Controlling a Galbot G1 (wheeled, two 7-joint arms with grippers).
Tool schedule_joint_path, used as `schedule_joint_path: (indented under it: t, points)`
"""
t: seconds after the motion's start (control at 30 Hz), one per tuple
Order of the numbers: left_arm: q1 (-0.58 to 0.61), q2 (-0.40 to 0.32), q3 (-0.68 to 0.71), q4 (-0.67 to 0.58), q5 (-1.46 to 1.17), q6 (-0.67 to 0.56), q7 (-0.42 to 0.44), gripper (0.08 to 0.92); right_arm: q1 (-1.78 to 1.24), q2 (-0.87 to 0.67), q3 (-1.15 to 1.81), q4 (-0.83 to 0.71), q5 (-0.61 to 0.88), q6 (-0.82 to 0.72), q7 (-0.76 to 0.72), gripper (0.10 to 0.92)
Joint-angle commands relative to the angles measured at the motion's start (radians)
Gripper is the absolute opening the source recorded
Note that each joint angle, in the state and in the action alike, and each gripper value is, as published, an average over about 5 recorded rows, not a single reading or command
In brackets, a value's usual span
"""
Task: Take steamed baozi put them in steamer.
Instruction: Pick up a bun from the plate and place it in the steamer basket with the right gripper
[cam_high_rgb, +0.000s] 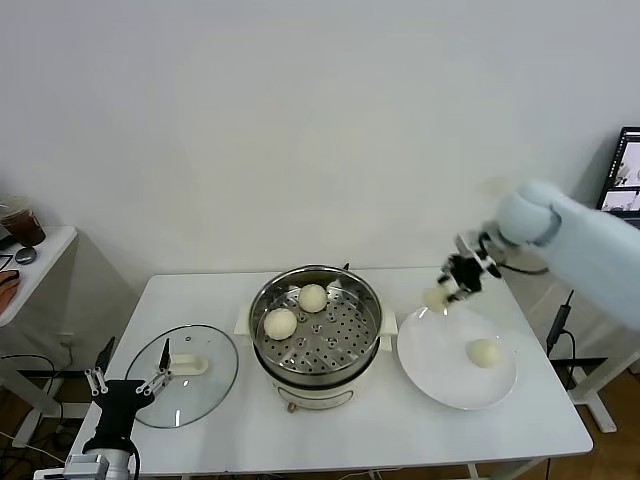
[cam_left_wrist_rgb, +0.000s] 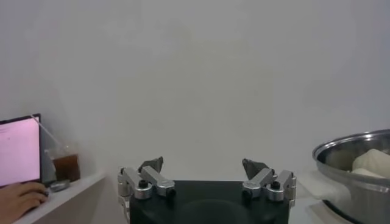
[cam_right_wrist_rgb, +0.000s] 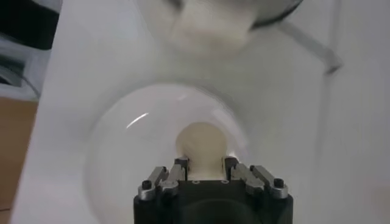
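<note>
The steamer (cam_high_rgb: 262, 318) stands mid-table, a shiny steel pot on a cream base, with two pale baozi (cam_high_rgb: 281, 323) (cam_high_rgb: 313, 297) on its perforated tray. My right gripper (cam_high_rgb: 441, 295) hangs above the far left rim of the white plate (cam_high_rgb: 440, 375), shut on a third baozi (cam_right_wrist_rgb: 202, 146) that it has lifted off the plate. One more baozi (cam_high_rgb: 484, 352) lies on the plate. My left gripper (cam_left_wrist_rgb: 205, 173) stays parked well above the table's front left corner, open and holding nothing; the steamer's rim (cam_left_wrist_rgb: 353, 146) shows off to its side.
A round glass lid (cam_high_rgb: 210, 372) with a white handle lies flat left of the steamer. A small side table with a dark cup (cam_high_rgb: 22, 226) stands at the far left. A monitor (cam_high_rgb: 626, 170) shows at the far right.
</note>
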Motion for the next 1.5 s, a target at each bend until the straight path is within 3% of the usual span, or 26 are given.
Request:
schedule_joint_path:
  t: [0.03, 0.23, 0.47, 0.83, 1.2, 1.33, 1.5]
  points:
    - [0.001, 0.000, -0.002, 0.001, 0.000, -0.001, 0.000, 0.823, 0.303, 0.275, -0.219, 0.068, 0.225, 0.151, 0.048, 0.391]
    - [0.009, -0.005, -0.015, -0.006, -0.002, -0.001, 0.000, 0.823, 0.270, 0.454, -0.311, 0.078, 0.194, 0.268, 0.112, 0.399]
    - [0.010, -0.012, -0.024, -0.006, -0.007, 0.000, 0.000, 0.823, 0.184, 0.569, -0.361, -0.019, -0.003, 0.430, 0.115, 0.415]
    - [0.007, -0.014, -0.031, 0.004, -0.011, 0.000, 0.000, 0.823, 0.111, 0.580, -0.392, -0.065, -0.105, 0.570, 0.124, 0.463]
    - [0.009, -0.015, -0.033, 0.010, -0.012, -0.003, -0.001, 0.823, 0.118, 0.581, -0.405, -0.061, -0.125, 0.604, 0.123, 0.498]
    - [0.011, -0.015, -0.036, 0.011, -0.014, -0.005, -0.001, 0.823, 0.117, 0.572, -0.405, -0.059, -0.134, 0.611, 0.121, 0.546]
    - [0.013, -0.018, -0.034, 0.009, -0.014, -0.006, -0.001, 0.823, 0.139, 0.535, -0.383, -0.044, -0.116, 0.606, 0.118, 0.670]
